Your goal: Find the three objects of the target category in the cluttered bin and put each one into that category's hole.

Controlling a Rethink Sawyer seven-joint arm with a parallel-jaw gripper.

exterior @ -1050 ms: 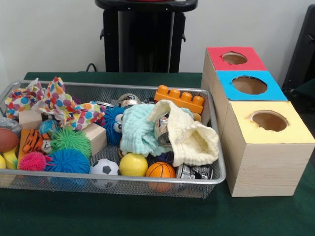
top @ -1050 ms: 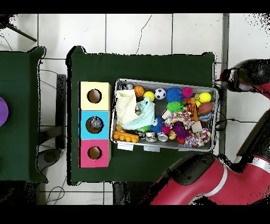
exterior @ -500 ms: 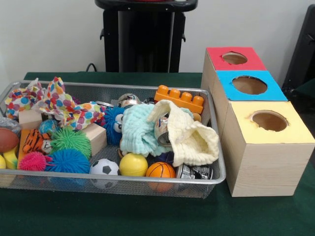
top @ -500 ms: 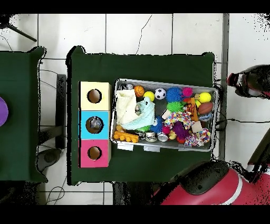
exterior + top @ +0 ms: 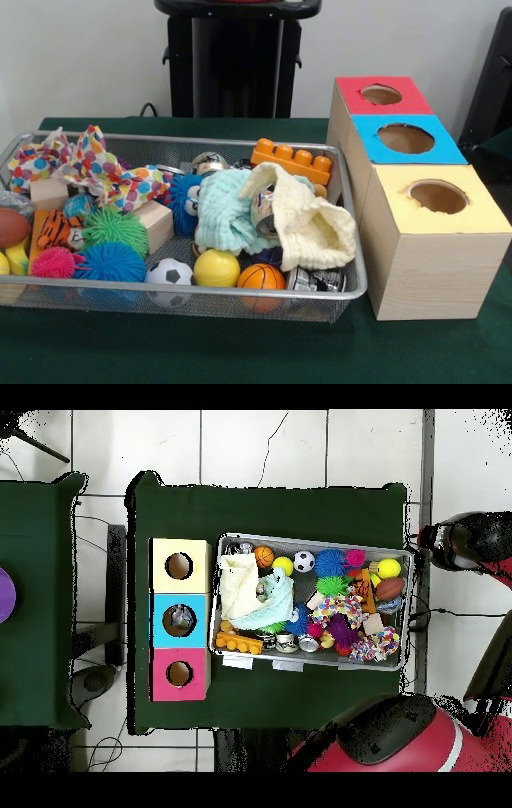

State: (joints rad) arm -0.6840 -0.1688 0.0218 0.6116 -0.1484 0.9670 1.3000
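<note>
A wire mesh bin [image 5: 353,276] holds a jumble of toys. A cream cloth [image 5: 318,230] and a mint cloth [image 5: 223,213] lie over a shiny metal can [image 5: 262,210]. Another can [image 5: 315,280] lies at the bin's front right corner, and a third [image 5: 209,162] sits at the back. An orange toy brick [image 5: 292,161], a yellow ball [image 5: 217,268], a basketball [image 5: 261,276] and a soccer ball [image 5: 170,272] also show. Beside the bin stand three boxes with holes: red [image 5: 382,94], blue [image 5: 406,138], yellow [image 5: 438,197]. Something grey lies inside the blue box's hole [image 5: 179,621]. No gripper shows in the front view.
Spiky balls in blue [image 5: 111,261], green [image 5: 116,227] and pink [image 5: 54,262], a wooden block [image 5: 154,223] and a dotted cloth [image 5: 98,173] fill the bin's left half. Red and black arm segments [image 5: 470,542] hang beyond the table's right edge in the overhead view.
In the overhead view the arm segments at the right edge have shifted about. Nothing in the bin or at the boxes has moved.
</note>
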